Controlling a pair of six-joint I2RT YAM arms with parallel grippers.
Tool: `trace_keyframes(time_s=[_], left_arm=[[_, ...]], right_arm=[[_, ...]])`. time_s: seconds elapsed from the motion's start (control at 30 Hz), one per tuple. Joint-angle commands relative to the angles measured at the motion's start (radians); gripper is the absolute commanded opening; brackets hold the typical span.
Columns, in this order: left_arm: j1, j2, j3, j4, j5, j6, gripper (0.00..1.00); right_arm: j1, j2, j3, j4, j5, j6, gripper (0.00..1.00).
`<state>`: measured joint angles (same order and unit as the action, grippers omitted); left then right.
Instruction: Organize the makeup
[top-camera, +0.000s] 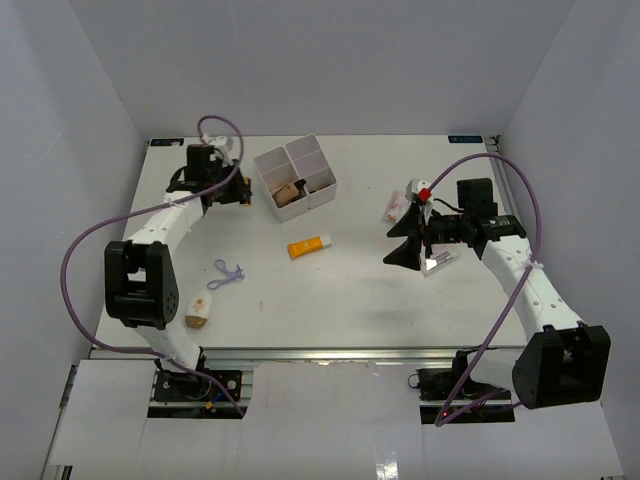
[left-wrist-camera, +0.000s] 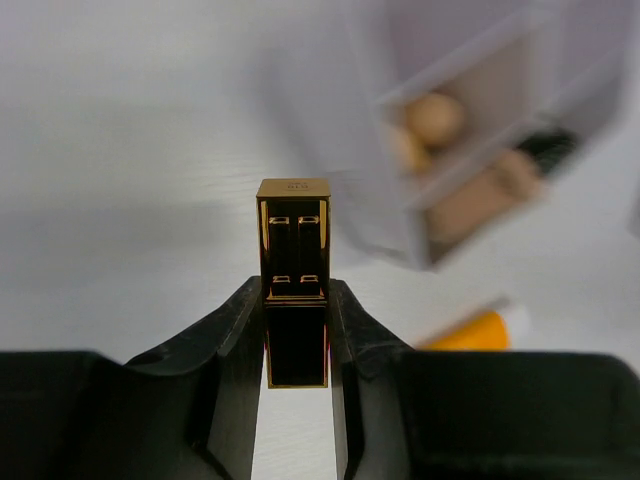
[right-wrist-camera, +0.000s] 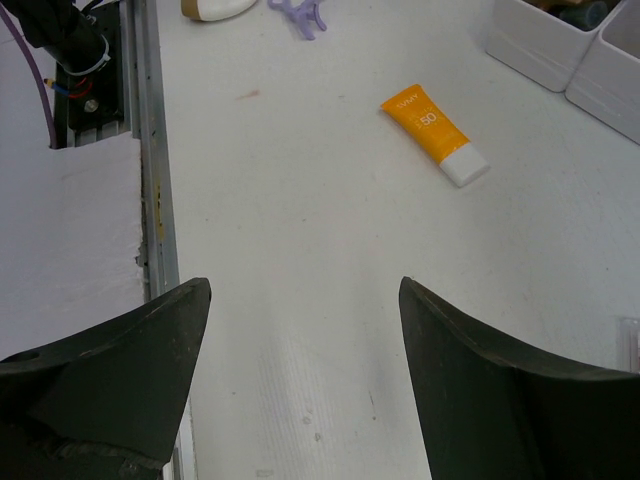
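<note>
White worktop is carrying the box; left fingers are clamping the lipstick, right fingers are standing apart. Lowering it squarely into a compartment is demanding a firm grip.

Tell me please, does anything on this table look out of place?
Nothing is spilled or damaged. Items lie loose outside the white box: the orange tube on its side mid-table, the purple loop, and the beige sponge beside the left arm.
</note>
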<state>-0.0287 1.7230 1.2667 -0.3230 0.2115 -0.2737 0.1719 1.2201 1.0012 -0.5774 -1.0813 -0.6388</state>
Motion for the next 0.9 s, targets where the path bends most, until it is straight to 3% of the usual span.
trace_keyframes(time_s=[0.0,0.27,0.53,0.87], left_arm=[[-0.245,-0.095,0.087,0.092,0.212,0.193,0.06],[-0.419,0.099,0.343,0.008,0.092,0.372,0.07],[-0.479,0.351,0.649,-0.101,-0.062,0.514,0.08],[-0.484,0.443,0.692,-0.099,-0.16,0.579,0.1]], right_arm=[[-0.026,0.017,-0.01,0.015,-0.041,-0.003,0.82],[-0.046,0.044,-0.019,0.022,-0.039,-0.002,0.82],[-0.055,0.056,-0.021,0.027,-0.045,-0.001,0.82],[-0.054,0.065,-0.023,0.025,-0.068,0.002,0.83]])
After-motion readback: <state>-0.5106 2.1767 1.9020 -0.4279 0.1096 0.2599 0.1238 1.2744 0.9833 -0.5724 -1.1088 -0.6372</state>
